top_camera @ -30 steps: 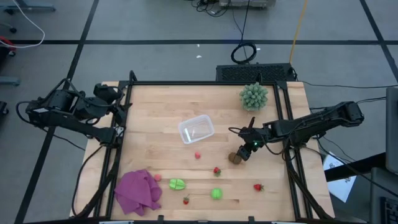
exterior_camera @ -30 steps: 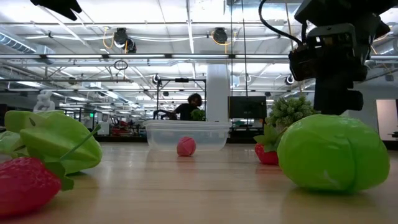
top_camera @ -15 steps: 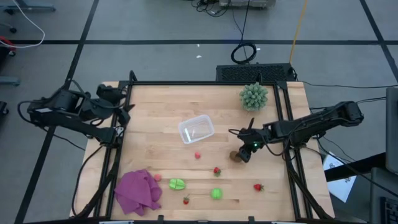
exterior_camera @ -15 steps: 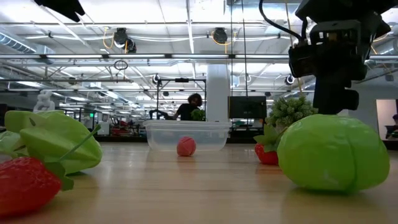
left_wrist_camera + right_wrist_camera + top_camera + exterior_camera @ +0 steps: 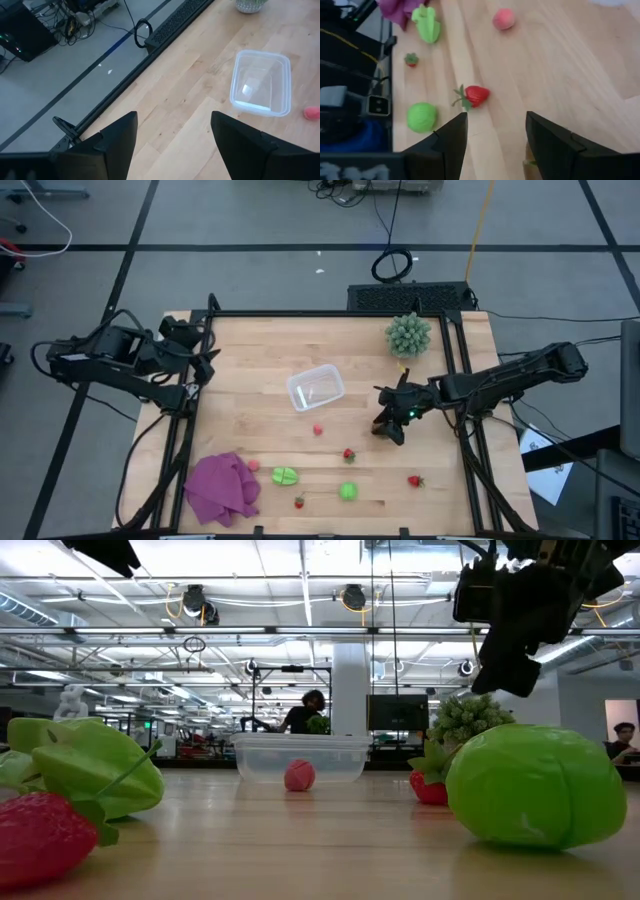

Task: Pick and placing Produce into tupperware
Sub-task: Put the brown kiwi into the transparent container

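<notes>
**Brown piece at the right gripper, box empty and waiting**

The step in hand looks like carrying the brown oval piece to the clear plastic box (image 5: 315, 388). The right gripper (image 5: 390, 425) hangs over the right half of the table, near the box but apart from it. Its fingers (image 5: 451, 145) show a gap between them, and a sliver of tan-brown (image 5: 528, 162) sits low in that gap. I cannot tell whether the jaws are clamped on that piece or only stand around it.

To do the step well, the grip should be confirmed before any sideways travel, since a smooth oval can squirt out of a light pinch. The piece should ride high enough to clear the box rim, come in over the middle of the box, and be let go low so it does not bounce out. The box is light and may slide if the fingers nudge its wall.

The left gripper (image 5: 205, 355) waits at the table's left edge, jaws wide apart and holding nothing.

The high view alone gives the full layout: the pink ball (image 5: 318, 430) just in front of the box, a strawberry (image 5: 348, 454), the green star-shaped piece (image 5: 285, 476) and the green round piece (image 5: 347, 491) near the front, beside a purple cloth (image 5: 220, 485). It does not show the gripper's contents. The right wrist view gives that brown sliver. The low view shows the right gripper (image 5: 505, 665) well off the table and tilted, while the green round piece blocks the table beneath it. The left wrist view looks down into the box (image 5: 260, 82), which appears empty.
</notes>
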